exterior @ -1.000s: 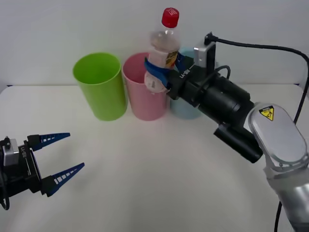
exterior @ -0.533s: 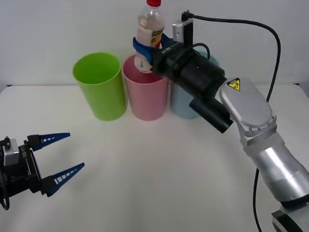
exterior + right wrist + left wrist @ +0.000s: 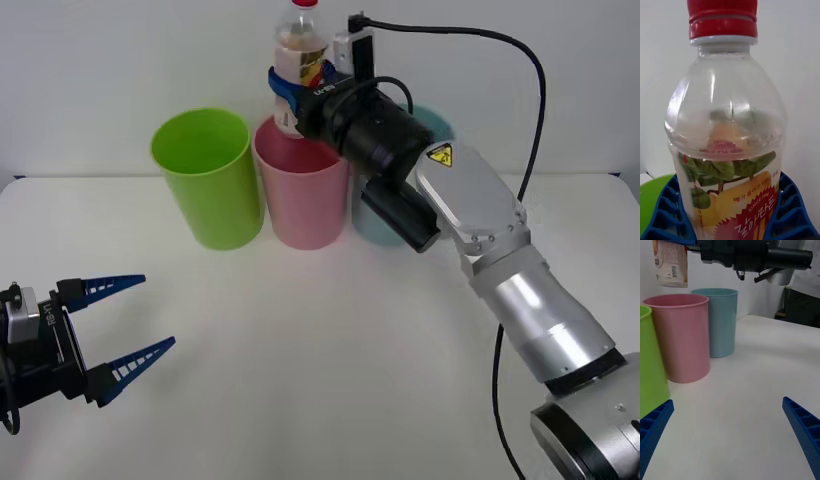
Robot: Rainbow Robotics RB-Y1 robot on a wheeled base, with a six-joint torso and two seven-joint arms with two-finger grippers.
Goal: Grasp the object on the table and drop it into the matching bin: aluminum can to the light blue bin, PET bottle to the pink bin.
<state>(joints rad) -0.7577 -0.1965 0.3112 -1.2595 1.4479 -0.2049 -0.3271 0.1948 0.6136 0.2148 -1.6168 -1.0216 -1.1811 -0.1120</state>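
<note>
Two hands: right hand (image 3: pixel 287 88) clamps PET bottle (image 3: pixel 299 60) above pink bin (image 3: pixel 300 195); left hand (image 3: pixel 128 340) apart, idle.

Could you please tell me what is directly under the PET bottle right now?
The pink bin stands under the PET bottle, which the right gripper holds upright above its open mouth. The bottle's base hangs below the blue fingers, and the bin's inside cannot be seen.

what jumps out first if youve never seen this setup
The PET bottle with its red cap, held upright in the right gripper above the pink bin. That bin stands between a lime green bin and the light blue bin.
</note>
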